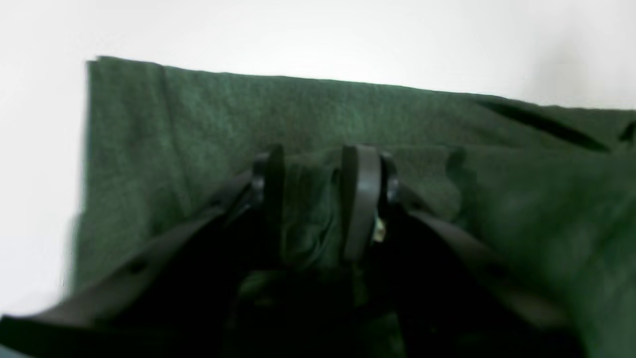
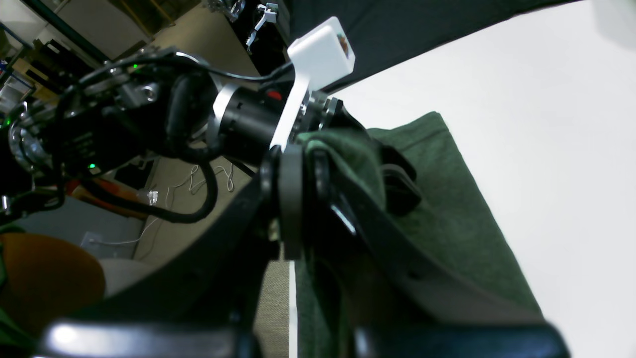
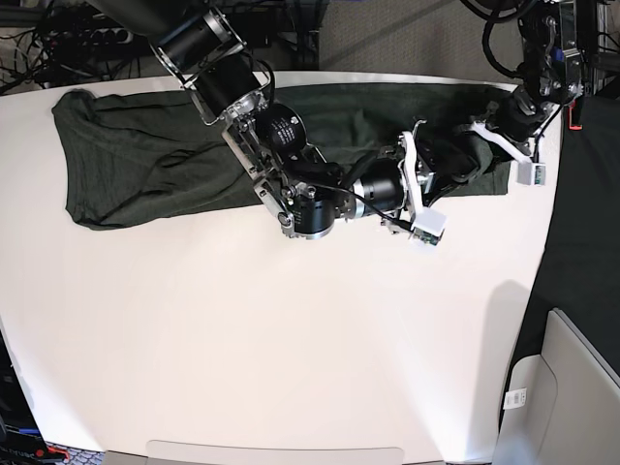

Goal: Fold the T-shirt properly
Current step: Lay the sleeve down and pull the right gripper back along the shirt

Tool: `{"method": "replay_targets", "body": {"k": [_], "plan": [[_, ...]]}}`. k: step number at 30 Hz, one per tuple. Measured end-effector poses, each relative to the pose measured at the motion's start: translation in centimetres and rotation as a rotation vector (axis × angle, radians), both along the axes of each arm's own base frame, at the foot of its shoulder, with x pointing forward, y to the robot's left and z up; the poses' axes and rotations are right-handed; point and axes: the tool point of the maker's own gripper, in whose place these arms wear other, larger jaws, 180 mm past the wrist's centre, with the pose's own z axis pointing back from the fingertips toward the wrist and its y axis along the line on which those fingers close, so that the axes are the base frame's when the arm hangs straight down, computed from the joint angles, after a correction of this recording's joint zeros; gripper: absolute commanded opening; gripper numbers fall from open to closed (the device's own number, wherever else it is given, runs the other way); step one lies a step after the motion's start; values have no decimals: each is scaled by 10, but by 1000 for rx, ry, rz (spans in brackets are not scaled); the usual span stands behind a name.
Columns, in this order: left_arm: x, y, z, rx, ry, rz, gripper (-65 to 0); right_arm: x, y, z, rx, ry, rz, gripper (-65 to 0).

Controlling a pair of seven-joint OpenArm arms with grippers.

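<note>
The T-shirt (image 3: pixel 145 160) is laid as a long band across the far side of the table (image 3: pixel 291 358); further folds are judged to be left. Its end is pinched by the right gripper (image 2: pixel 303 199), and seemingly bunched between the blurred left gripper's (image 1: pixel 318 199) half-closed jaws. No containers are seen.

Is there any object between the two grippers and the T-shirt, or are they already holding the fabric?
Nothing visible stands in between. The left gripper has a fold of the T-shirt between its fingers, and the right gripper is shut on the fabric beside it. In the base view only the white table surrounds the shirt.
</note>
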Motion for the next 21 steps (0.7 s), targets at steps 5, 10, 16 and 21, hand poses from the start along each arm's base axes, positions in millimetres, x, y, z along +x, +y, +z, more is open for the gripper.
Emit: {"method": "replay_targets", "body": {"k": [5,10,16,21], "plan": [[9,26,38,24,-116,98,-451,-5,3,0,0,2,15,-646],[9,50,48,50,-142,163,-451,-3,1,-17,-38,40,5,-646],[7,55,49,57,-143,172,-451,-1,-2,-39,-79,105,-8,-581],[-1,54,43,58,-113,171,-447,-2,-2,-40,-79,113,-9,-335]]}}
